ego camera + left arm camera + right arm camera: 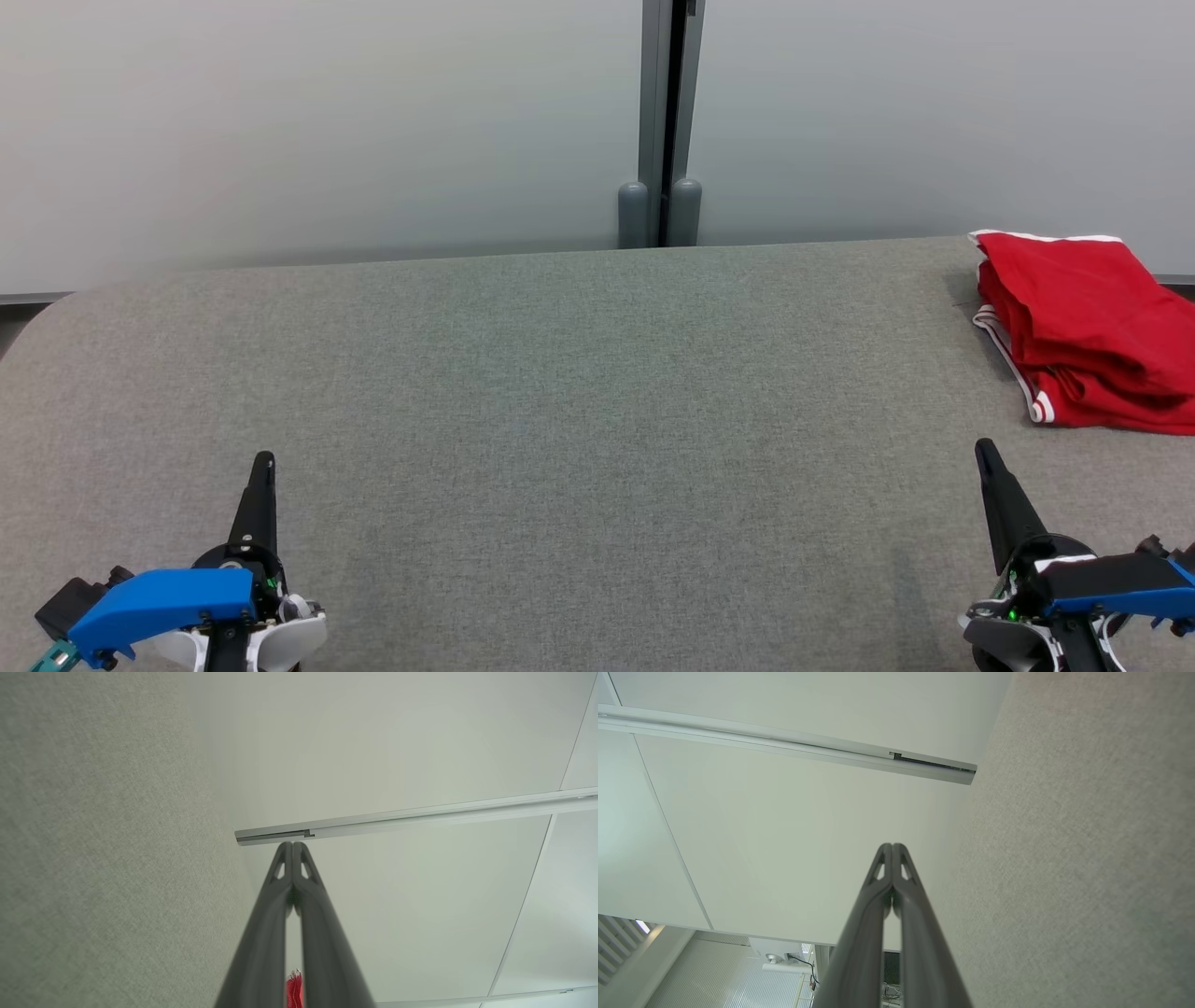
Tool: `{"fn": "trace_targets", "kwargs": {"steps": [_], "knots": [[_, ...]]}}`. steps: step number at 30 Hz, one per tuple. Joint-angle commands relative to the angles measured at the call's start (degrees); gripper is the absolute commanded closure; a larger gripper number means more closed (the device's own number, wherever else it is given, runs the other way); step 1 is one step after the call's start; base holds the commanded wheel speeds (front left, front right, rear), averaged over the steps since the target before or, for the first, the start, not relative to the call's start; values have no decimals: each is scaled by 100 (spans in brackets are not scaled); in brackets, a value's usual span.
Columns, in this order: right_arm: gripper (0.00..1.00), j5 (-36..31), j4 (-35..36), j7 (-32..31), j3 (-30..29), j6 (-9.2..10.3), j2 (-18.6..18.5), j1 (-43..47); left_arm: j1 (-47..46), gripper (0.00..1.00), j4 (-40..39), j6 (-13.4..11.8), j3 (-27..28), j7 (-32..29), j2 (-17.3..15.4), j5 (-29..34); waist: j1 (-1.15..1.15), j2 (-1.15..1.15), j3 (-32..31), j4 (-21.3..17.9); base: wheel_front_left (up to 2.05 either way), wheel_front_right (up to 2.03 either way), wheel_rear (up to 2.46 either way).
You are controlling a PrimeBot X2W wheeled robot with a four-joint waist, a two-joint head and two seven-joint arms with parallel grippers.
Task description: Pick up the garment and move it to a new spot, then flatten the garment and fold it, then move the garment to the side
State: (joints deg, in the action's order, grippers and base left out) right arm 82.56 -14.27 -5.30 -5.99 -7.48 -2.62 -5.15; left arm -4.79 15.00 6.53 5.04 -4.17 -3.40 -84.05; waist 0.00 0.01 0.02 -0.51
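Observation:
The garment (1088, 331) is red with white trim and lies folded in a thick stack at the far right of the grey fabric table (579, 392), partly cut off by the head view's right edge. A sliver of the red garment (294, 991) shows between the fingers in the left wrist view. My left gripper (265, 459) rests low at the lower left, shut and holding nothing. My right gripper (984, 447) sits at the lower right, just in front of the garment and apart from it, also shut and holding nothing. In both wrist views the fingertips (293, 845) (892, 847) press together.
A pale frosted wall with a grey vertical post (661, 121) stands right behind the table's far edge. The table's left corner is rounded. The wide grey surface stretches between the two grippers.

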Motion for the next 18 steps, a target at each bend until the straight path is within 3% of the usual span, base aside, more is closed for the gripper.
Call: {"fn": "trace_targets", "kwargs": {"steps": [1,18], "knots": [[100,151,33,-23,-19,-2,-40,-96,-95,100,-46,46,51,-42,5,-121,0,-1,1,4,0,0,0],[100,865,32,-117,-59,-2,-43,-133,-162,100,-102,112,144,-223,52,-727,0,-1,13,42,0,0,0]]}}
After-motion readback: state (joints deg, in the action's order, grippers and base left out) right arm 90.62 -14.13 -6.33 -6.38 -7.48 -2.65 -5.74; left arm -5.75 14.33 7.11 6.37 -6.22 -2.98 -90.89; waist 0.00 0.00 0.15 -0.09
